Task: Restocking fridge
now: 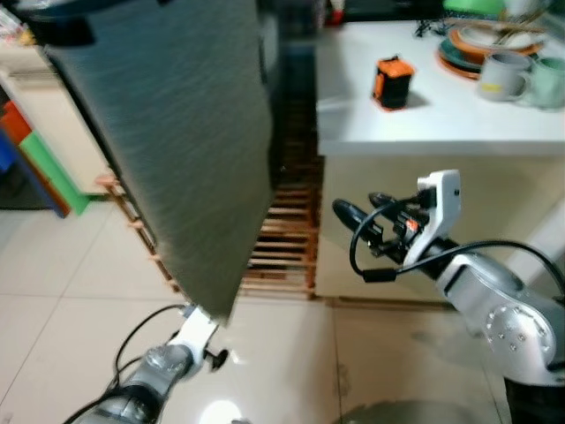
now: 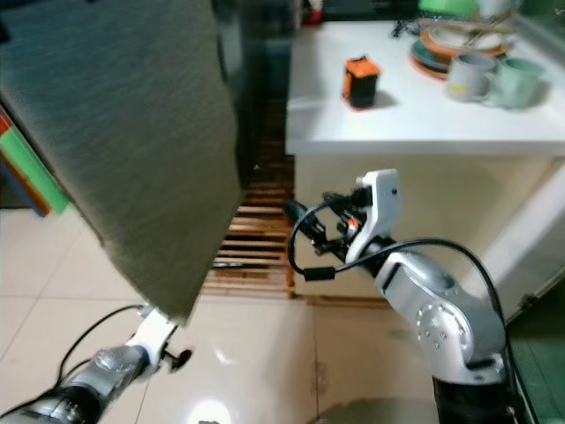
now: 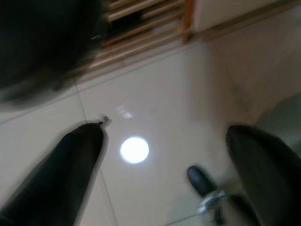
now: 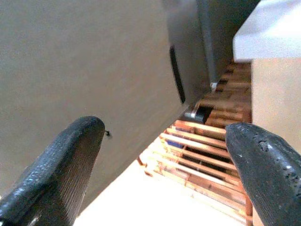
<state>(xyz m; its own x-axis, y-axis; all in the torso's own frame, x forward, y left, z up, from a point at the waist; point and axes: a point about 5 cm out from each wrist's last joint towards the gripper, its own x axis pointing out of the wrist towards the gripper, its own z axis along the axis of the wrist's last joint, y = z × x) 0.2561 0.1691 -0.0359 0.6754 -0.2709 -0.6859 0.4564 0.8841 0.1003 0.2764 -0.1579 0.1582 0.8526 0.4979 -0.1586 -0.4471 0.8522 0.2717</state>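
Note:
The fridge's wide grey door [image 1: 177,150] slants across the left of the head views, and its dark handle slot [image 4: 177,74] shows in the right wrist view. My right gripper [image 1: 353,216] is held in front of the white counter, pointing left at the door's edge. Its fingers [image 4: 70,155] are open with nothing between them. My left arm [image 1: 168,358] reaches low beneath the door's bottom corner. The left gripper [image 3: 164,155] is open over the tiled floor and holds nothing.
A white counter [image 1: 371,132] on the right carries an orange and black object [image 1: 392,82], stacked plates [image 1: 477,49] and mugs [image 1: 505,75]. A wooden slatted rack [image 1: 282,247] stands on the floor between fridge and counter. Pale shiny tiles [image 1: 62,291] spread in front.

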